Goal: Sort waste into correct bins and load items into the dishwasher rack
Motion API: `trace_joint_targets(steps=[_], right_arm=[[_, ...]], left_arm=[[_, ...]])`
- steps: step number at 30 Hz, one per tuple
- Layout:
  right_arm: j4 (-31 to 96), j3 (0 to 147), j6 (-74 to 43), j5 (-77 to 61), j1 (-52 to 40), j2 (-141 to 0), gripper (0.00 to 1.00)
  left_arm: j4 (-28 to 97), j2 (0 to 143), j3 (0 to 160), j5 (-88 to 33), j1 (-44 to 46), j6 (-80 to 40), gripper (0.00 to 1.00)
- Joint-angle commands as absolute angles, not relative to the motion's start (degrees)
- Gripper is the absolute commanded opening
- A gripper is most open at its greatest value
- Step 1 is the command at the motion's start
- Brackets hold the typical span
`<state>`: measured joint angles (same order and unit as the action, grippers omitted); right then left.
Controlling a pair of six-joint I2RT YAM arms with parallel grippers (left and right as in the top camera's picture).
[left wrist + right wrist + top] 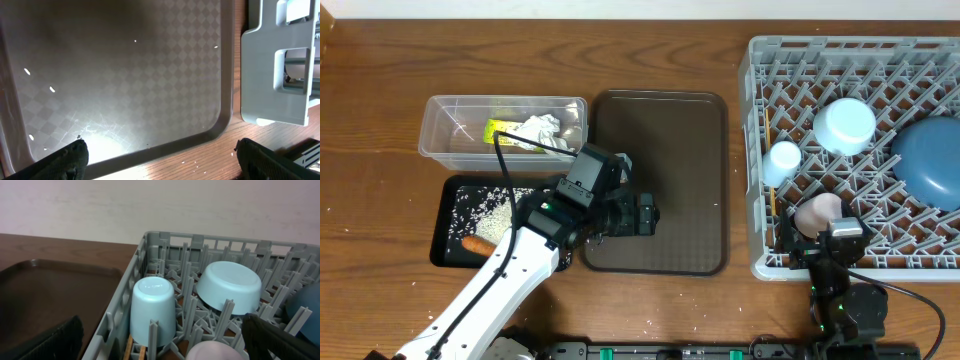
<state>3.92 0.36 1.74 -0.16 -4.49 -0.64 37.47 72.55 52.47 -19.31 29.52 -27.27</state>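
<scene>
Nearly everything looks sorted. Directly ahead of the right gripper (840, 240), the dishwasher rack (850, 45) holds the light blue cup (152, 310) mouth-down, with the white bowl (228, 287) upturned beyond it. The pink cup (215, 352) sits closest under the gripper and the blue plate (925, 160) off to its right side. The chopsticks (135, 351) show as a wooden sliver just below the light blue cup, against the rack's wall.

Behind the left gripper (645, 215) sit both bins. The clear tub (505, 100) contains the crumpled tissue (538, 128) and the yellow-green wrapper (505, 132), and the black tray (442, 235) carries the rice (490, 205) and the carrot piece (477, 245).

What may be left is small — a few white specks on the brown serving tray (125, 75) beneath the left gripper, and some on the bench (380, 100) near the serving tray. They could be stray rice grains, though I cannot tell for certain.

The left arm reaches in across the black tray, and its gripper hangs raised over the serving tray's left part, pointing toward the rack. Its fingers (70, 160) are spread wide and hold nothing. The right arm is drawn in close to its base — its gripper is poised at the rack's near rim, likewise spread and empty.
</scene>
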Motion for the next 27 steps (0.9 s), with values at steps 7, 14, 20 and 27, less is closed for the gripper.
trace_joint_targets(steps=[7, 14, 20, 27], right_arm=[[4.19, 0.32, 1.83, 0.62, -3.07, -0.32, 0.99], [4.19, 0.32, 1.83, 0.62, -3.07, -0.32, 0.99], [4.19, 0.32, 1.83, 0.62, -3.07, -0.32, 0.99], [4.19, 0.32, 1.83, 0.62, -3.07, -0.32, 0.99]], left_arm=[[37.95, 63.16, 50.61, -18.26, 29.43, -27.53, 0.96], [41.06, 46.83, 47.16, -9.74, 29.43, -26.44, 0.96], [41.08, 28.42, 38.72, -8.25, 29.36, -26.41, 0.96], [41.04, 11.60, 27.64, -8.32, 27.29, -27.86, 0.96]])
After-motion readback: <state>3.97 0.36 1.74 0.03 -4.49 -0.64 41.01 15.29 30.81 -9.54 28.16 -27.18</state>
